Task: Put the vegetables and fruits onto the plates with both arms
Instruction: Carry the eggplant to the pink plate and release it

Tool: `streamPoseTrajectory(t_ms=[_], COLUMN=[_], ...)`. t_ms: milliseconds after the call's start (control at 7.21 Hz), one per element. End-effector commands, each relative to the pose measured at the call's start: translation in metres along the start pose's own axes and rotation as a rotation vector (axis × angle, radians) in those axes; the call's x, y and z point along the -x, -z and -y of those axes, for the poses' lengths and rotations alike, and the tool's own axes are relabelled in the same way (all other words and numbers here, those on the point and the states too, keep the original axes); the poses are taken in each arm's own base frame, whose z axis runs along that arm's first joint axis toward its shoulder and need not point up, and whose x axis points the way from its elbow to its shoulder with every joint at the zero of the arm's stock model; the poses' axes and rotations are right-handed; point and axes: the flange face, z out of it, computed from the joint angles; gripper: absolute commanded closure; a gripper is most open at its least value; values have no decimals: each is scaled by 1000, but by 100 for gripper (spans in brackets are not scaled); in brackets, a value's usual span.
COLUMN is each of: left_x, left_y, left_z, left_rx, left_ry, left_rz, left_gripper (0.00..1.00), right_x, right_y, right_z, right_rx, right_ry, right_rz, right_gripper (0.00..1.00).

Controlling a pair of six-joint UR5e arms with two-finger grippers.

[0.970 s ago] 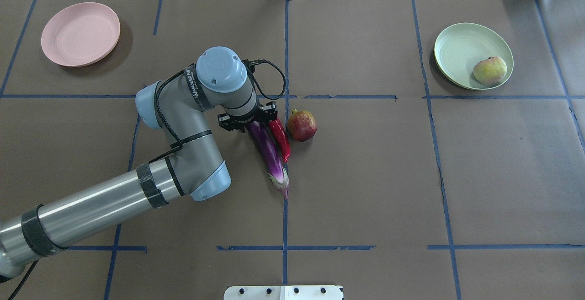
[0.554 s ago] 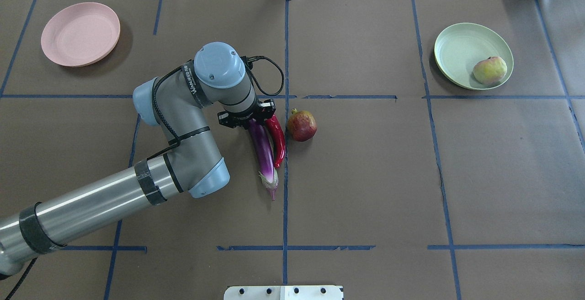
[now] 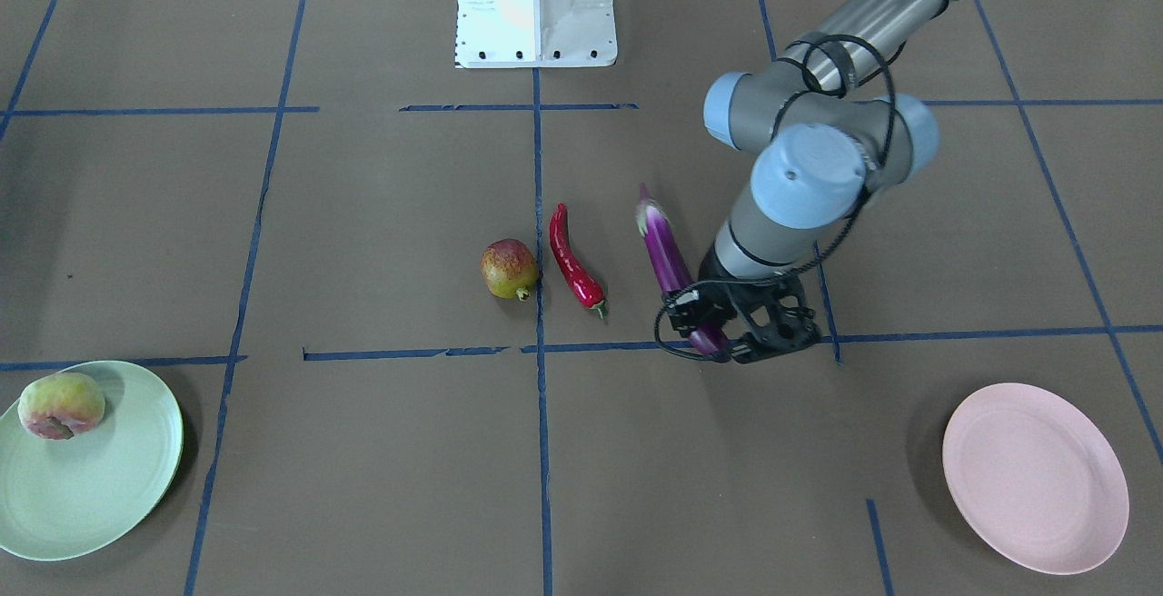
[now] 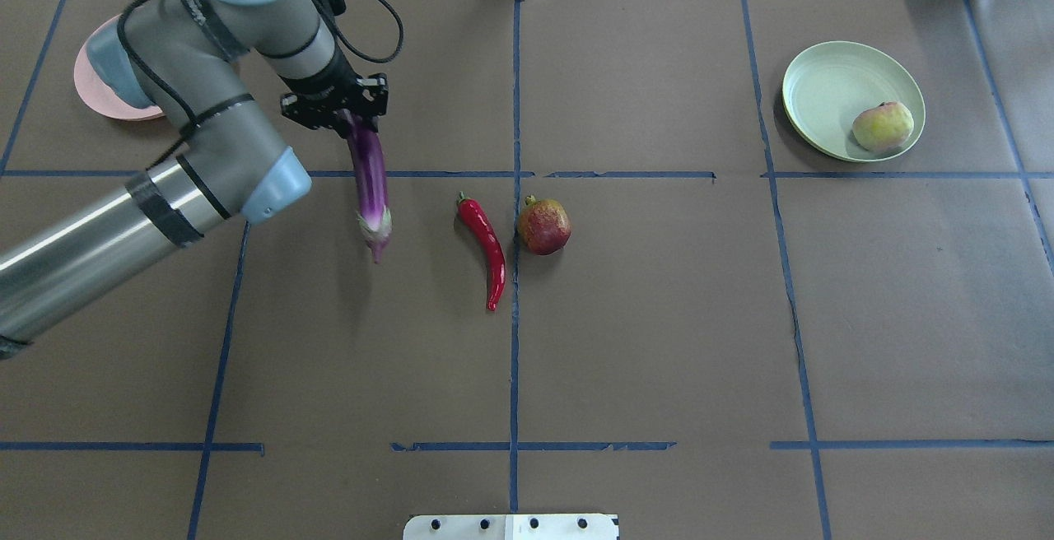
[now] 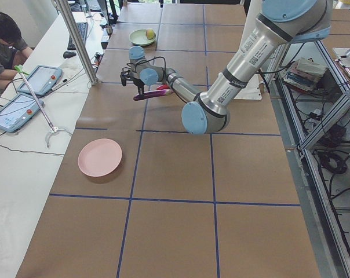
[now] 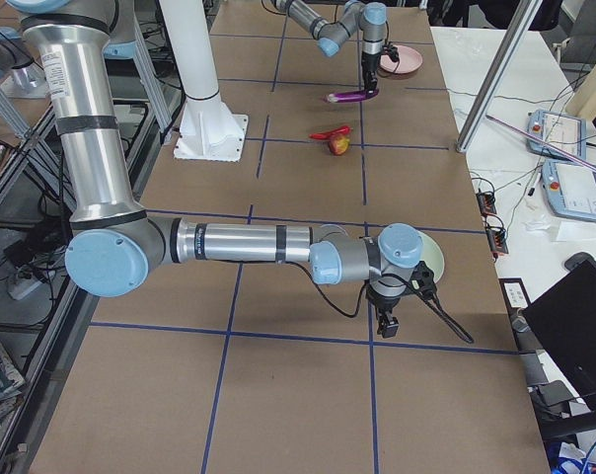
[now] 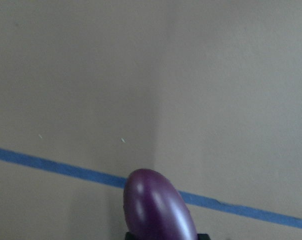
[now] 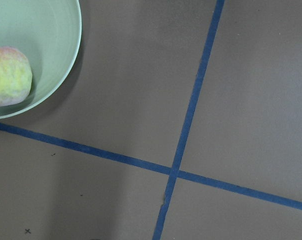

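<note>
Between the jaws of the left gripper (image 4: 344,118) the rounded dark end of the eggplant (image 4: 369,178) is clamped. The eggplant appears to be held roughly level and clear of the table (image 4: 659,318). Its long axis is laid far to near, with a slight slant to the right. The pale stem end is pointed toward the near side, and the gripped end toward the far side.

Just right of the eggplant, well apart from it, the chili pepper (image 4: 486,248) is seen lying on the table. It runs along nearly the same far-to-near line, green stem at the far end, red tip at the near end. The pomegranate (image 4: 543,227) is found just beside it on the right.

At the far left, the pink plate (image 3: 1036,478) is partly hidden behind the left arm in the overhead view. At the far right, the peach (image 4: 883,127) is seated in the green plate (image 4: 823,95). The right gripper (image 6: 387,326) is seen just beside that plate, and its jaws are apart.
</note>
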Motion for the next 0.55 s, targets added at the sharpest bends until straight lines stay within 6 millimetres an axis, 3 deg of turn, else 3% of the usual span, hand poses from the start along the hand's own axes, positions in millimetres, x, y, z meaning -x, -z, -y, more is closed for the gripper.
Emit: streamPoseTrajectory(t_ms=[0,139,277,416], left_x=[130,177,209,233], left_y=[31,30,18,-6], left_z=[114,153,184,194], left_rx=[-10,10,-1,-17], left_ry=[-99,-115,-118,-126], left_rz=[118,165,179,182], left_gripper=[100,100,100,100], right_x=[3,5,5,4], right_y=[-4,-5,-5,-5], right_z=[0,1,1,1], right_rx=[7,7,7,8], right_ry=[2,5,5,5], right_rz=[3,5,5,5], right_gripper=[0,0,0,0])
